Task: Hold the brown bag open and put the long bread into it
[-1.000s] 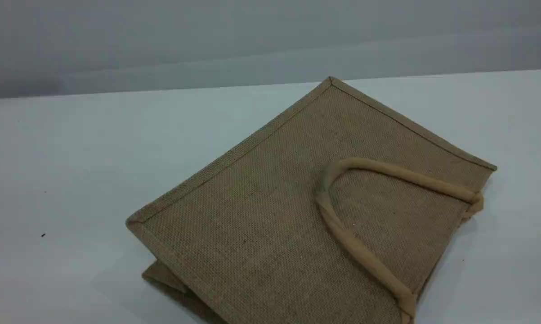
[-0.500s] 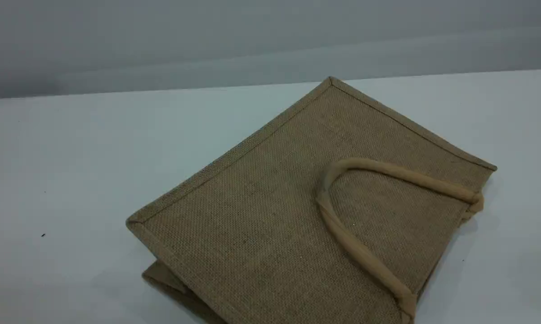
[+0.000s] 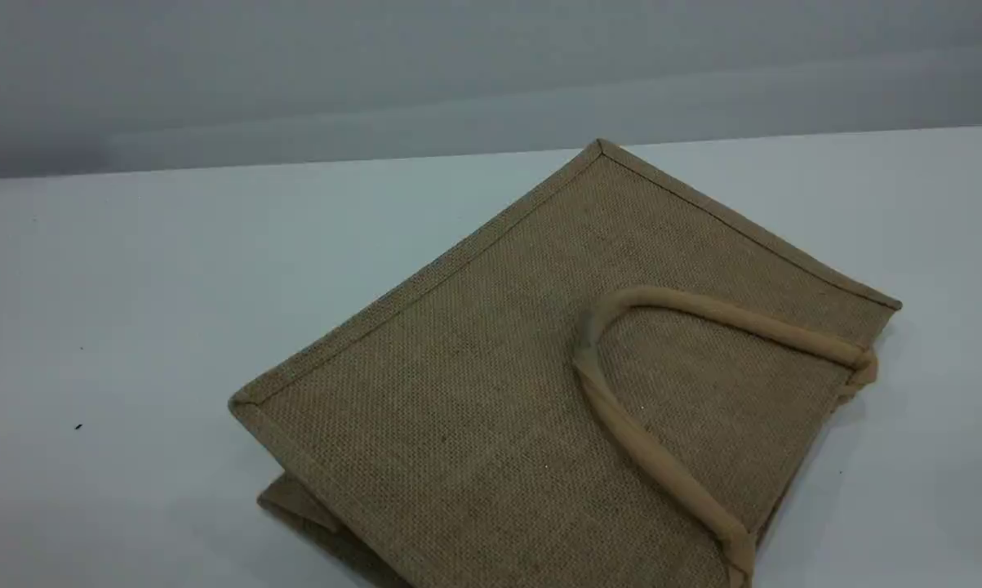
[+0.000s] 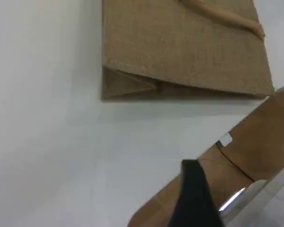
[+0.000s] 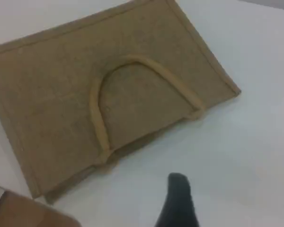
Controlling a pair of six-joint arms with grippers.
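Note:
The brown bag (image 3: 474,392) lies flat and closed on the white table (image 3: 131,286), its mouth toward the lower right. One beige loop handle (image 3: 646,457) rests folded back on its upper face. The left wrist view shows the bag (image 4: 180,42) from its folded gusset side, well ahead of my left gripper (image 4: 194,189), of which one black fingertip shows. In the right wrist view the bag (image 5: 61,94) and its handle (image 5: 97,109) lie ahead and left of my right gripper (image 5: 179,198), which holds nothing. The long bread is out of view. Neither arm appears in the scene view.
A brown board-like surface with metal fittings (image 4: 255,142) fills the left wrist view's lower right corner. A similar brown patch (image 5: 19,213) sits at the right wrist view's bottom left. A grey wall (image 3: 491,73) runs behind the table's far edge.

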